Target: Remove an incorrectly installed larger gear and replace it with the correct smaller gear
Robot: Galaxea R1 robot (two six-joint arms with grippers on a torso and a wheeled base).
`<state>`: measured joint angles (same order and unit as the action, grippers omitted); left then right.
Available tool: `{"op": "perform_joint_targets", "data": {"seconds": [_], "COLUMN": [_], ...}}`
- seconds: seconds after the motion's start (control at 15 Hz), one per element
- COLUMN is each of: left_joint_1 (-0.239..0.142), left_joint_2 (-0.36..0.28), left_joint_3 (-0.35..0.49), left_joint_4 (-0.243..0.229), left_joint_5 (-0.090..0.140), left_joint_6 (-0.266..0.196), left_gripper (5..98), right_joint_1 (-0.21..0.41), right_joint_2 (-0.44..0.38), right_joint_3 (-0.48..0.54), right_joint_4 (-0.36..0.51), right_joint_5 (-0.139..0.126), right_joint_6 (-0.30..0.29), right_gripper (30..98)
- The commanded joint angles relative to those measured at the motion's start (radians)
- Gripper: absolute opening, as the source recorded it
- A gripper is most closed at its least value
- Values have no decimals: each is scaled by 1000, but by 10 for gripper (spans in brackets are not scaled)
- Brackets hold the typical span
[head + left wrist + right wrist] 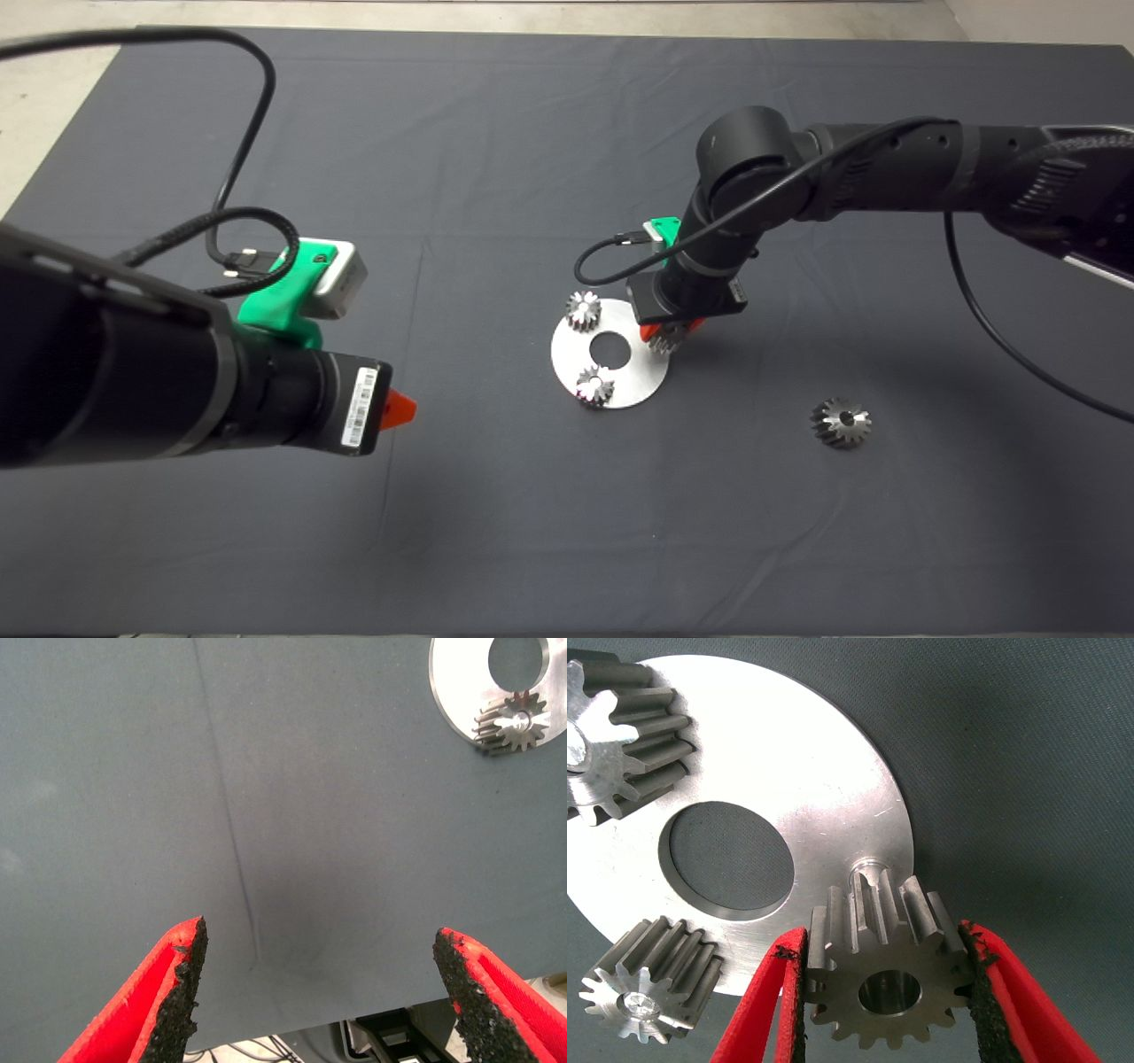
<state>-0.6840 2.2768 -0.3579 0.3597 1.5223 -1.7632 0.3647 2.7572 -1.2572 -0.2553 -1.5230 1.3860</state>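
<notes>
Round metal plate (645, 377) with centre hole on dark mat (496, 133); two small gears (584, 311) upon it

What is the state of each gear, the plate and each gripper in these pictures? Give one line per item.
smaller gear: gripped between the right gripper's fingers, tilted, above a bare pin on the plate, not seated.
larger gear: lying loose on the mat, off the plate.
two other small gears: seated on the plate.
round plate: flat on the mat.
right gripper: shut on the smaller gear.
left gripper: open, empty, above bare mat.
</notes>
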Motion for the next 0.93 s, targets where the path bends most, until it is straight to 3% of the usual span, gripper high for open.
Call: {"op": "perform_joint_targets", "data": {"seconds": [0.0,0.4,0.53,0.87], "left_joint_1": [-8,-6,18,21], "left_joint_2": [-3,-2,1,-1], "left_joint_3": [-2,-5,-13,-16], "left_joint_4": [23,30,32,42], "left_joint_5": [19,18,18,18], "left_joint_6": [7,4,4,7], "left_gripper": [643,643,643,643], "right_joint_1": [10,2,4,4], "right_joint_2": [9,72,77,68], "right_joint_3": [15,21,46,52], "right_joint_4": [30,30,28,28], "right_joint_5": [-103,-105,-105,-106], "right_joint_6": [8,-10,-8,-8], "right_gripper": [361,362,362,368]}}
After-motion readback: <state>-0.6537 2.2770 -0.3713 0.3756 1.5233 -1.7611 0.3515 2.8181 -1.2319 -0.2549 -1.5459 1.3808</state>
